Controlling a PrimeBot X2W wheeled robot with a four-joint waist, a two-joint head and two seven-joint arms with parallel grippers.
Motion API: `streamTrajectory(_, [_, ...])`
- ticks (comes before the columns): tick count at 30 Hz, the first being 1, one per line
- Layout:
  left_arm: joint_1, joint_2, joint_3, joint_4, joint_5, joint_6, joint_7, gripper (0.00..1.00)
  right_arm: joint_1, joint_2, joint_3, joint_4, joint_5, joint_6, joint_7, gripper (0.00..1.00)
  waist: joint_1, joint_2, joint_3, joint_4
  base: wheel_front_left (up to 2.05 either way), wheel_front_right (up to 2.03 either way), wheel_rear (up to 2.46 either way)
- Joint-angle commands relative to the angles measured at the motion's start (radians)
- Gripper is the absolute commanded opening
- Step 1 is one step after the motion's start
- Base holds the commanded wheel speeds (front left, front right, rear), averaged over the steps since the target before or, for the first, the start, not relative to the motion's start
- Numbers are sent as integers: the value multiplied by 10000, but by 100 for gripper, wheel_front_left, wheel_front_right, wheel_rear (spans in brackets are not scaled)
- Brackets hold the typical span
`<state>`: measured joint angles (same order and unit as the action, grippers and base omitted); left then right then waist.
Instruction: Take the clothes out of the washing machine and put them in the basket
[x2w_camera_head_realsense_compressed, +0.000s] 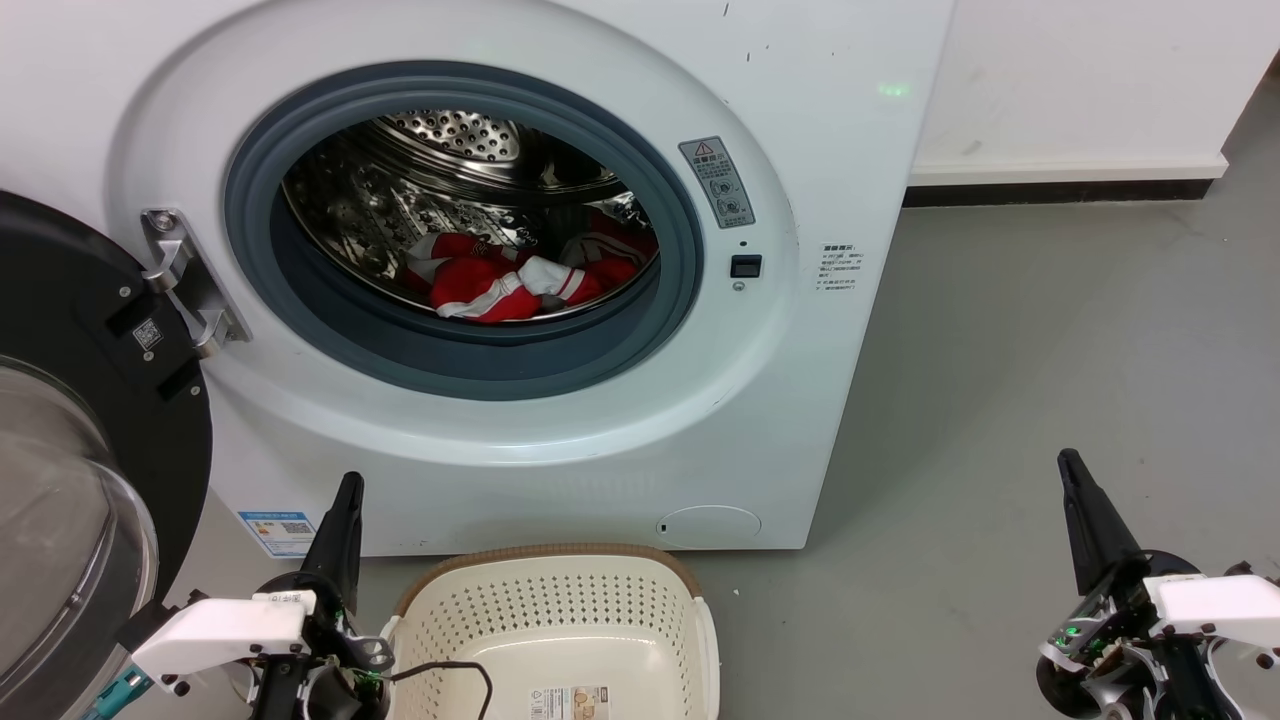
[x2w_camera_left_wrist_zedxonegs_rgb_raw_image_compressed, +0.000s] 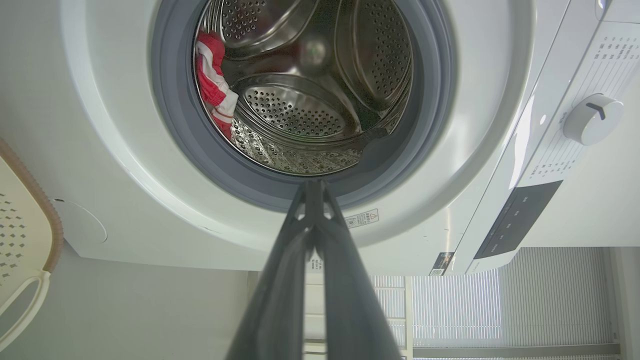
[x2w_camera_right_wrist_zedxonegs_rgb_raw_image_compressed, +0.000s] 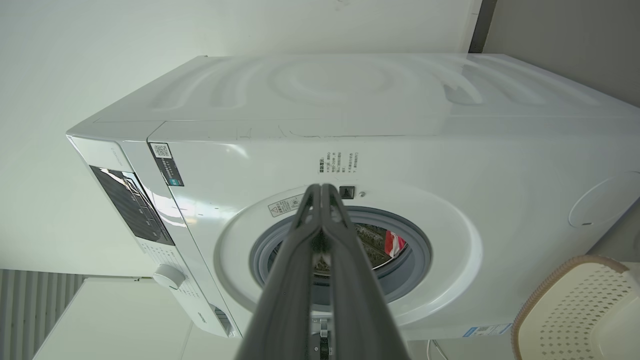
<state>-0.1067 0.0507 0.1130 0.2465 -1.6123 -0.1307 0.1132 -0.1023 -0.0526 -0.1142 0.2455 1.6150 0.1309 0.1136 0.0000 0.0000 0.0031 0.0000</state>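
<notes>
Low in the drum (x2w_camera_head_realsense_compressed: 450, 140), the clothes (x2w_camera_head_realsense_compressed: 520, 285) are lying in a red-and-white heap inside the washer (x2w_camera_head_realsense_compressed: 850, 120); its door (x2w_camera_head_realsense_compressed: 60, 300) is hanging open on the left; right of the opening a warning sticker (x2w_camera_head_realsense_compressed: 716, 182) is showing a triangle, its print too small to read; a QR tag (x2w_camera_head_realsense_compressed: 148, 334) is sitting on the door. The basket (x2w_camera_head_realsense_compressed: 545, 553) is standing just before the washer, its bottom label (x2w_camera_head_realsense_compressed: 570, 702) unreadable, a black cable (x2w_camera_head_realsense_compressed: 455, 668) drooping into it; the left gripper (x2w_camera_head_realsense_compressed: 349, 482) is pointing up beside the basket, clenched on nothing; the right gripper (x2w_camera_head_realsense_compressed: 1068, 458) is pointing up far right, likewise clenched and empty.
</notes>
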Motion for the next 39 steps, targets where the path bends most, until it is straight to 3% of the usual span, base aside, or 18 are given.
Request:
streamTrajectory(1, [-52, -18, 32, -10, -13, -24, 38, 0, -133, 39, 5, 15, -44, -3, -13, 0, 0, 0, 0, 0, 0, 0, 0])
streamTrajectory(25, [-53, -18, 32, -10, -13, -24, 38, 0, -134, 39, 5, 15, -44, -3, -14, 0, 0, 0, 0, 0, 0, 0, 0])
streamTrajectory(26, [0, 0, -1, -1, 1, 0, -1, 100, 0, 0, 0, -1, -1, 0, -1, 100, 0, 0, 0, 0, 0, 0, 0])
streamTrajectory(39, [10, -6, -510, -100, 441, 1, -561, 100, 308, 5, 277, -230, -491, -2, -555, 100, 0, 0, 7, 12, 0, 0, 0])
